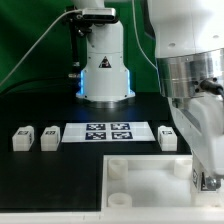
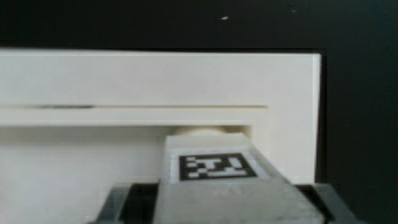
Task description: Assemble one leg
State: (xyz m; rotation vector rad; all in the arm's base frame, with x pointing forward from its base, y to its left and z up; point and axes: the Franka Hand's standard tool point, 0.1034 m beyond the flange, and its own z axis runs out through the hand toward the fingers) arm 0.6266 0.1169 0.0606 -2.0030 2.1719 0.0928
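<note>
- Here, a leg is seen in the wrist view between the two dark fingers of the gripper, its black-and-white tag turned toward the camera
- The fingers are closed in on the leg's two sides, parted only by the width of the block, so the leg is taken to be held
- The long axis of the held leg runs away from the wrist camera toward the white panel, and its rounded far end meets or nearly meets the panel's edge; actual contact cannot be made out
- In the exterior view the gripper is at the exterior view's right, low over the panel, and the held leg shows by the fingers at the frame's edge, its tag visible
- Three further legs are seen lying on the black table: two at the exterior view's left of the marker board, and one just at its right, close beside the gripper
- Each lies with a tag showing, apart from its neighbours
- A round socket is seen at the panel's near corner; the panel's right part is cut off by the arm and the frame edge
- The robot's base stands behind the board, well apart from the legs
</note>
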